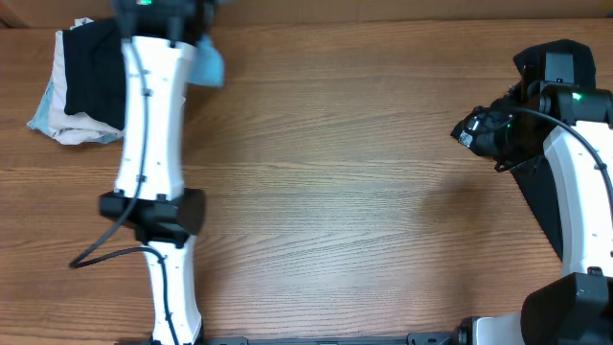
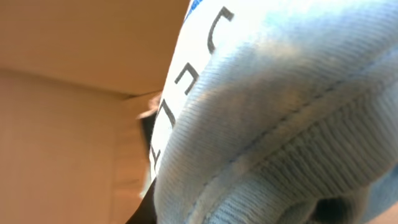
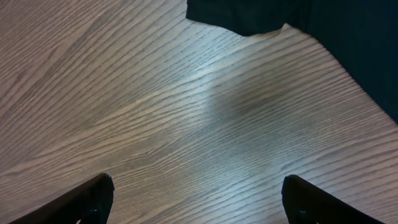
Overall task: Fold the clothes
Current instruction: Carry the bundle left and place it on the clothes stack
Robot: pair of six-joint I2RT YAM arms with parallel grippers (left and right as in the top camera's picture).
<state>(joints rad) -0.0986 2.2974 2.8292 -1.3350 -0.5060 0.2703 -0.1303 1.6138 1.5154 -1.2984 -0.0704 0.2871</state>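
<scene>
The light blue T-shirt [image 2: 286, 106] with lettering fills the left wrist view, pressed close to the camera. In the overhead view a bunch of it [image 1: 209, 64] hangs by my left gripper [image 1: 177, 14] at the table's far left edge, and the gripper seems shut on it; the fingers are hidden by cloth. A pile with a black garment [image 1: 91, 72] on white and pale blue cloth lies at the far left. My right gripper [image 1: 469, 129] [image 3: 199, 186] is open and empty over bare wood.
Black cloth [image 3: 348, 43] lies just beyond the right gripper and shows under the right arm at the table's right edge [image 1: 541, 187]. The wooden table [image 1: 335, 192] spreads between the arms. A cardboard wall [image 2: 74, 62] stands behind the left gripper.
</scene>
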